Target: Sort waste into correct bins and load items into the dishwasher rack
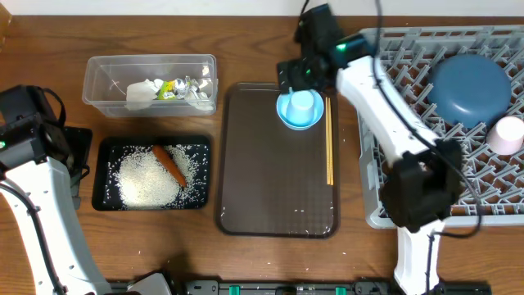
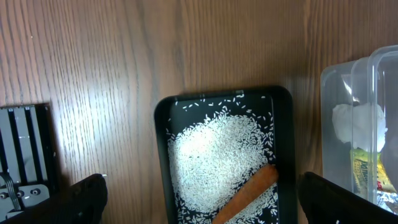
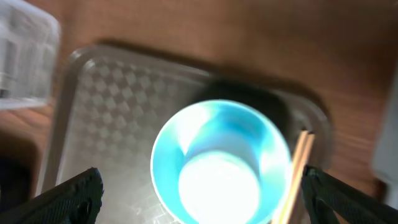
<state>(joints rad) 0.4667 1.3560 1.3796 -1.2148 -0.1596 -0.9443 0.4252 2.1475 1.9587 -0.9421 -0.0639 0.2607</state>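
Observation:
The white rice heap (image 1: 149, 182) and the orange carrot (image 1: 169, 164) lie in the black tray (image 1: 105, 177); both show in the left wrist view (image 2: 214, 158), (image 2: 249, 190). The crumpled napkin (image 1: 140, 93) and foil wrappers (image 1: 173, 88) sit in the clear tub (image 1: 98, 75). The dark blue plate (image 1: 470, 88) and white cup (image 1: 507, 134) rest on the grey rack (image 1: 409, 82). The light blue bowl (image 1: 300, 109) and the chopsticks (image 1: 330, 139) lie on the brown serving tray. My right gripper (image 3: 199, 196) hangs open above the bowl (image 3: 221, 165). My left gripper (image 2: 199, 199) is open over the black tray.
The dark brown serving tray (image 1: 274, 180) lies between the bins and the rack. The black tray's left edge is near the left arm's base (image 1: 33, 135). Bare wood table shows at the back and front.

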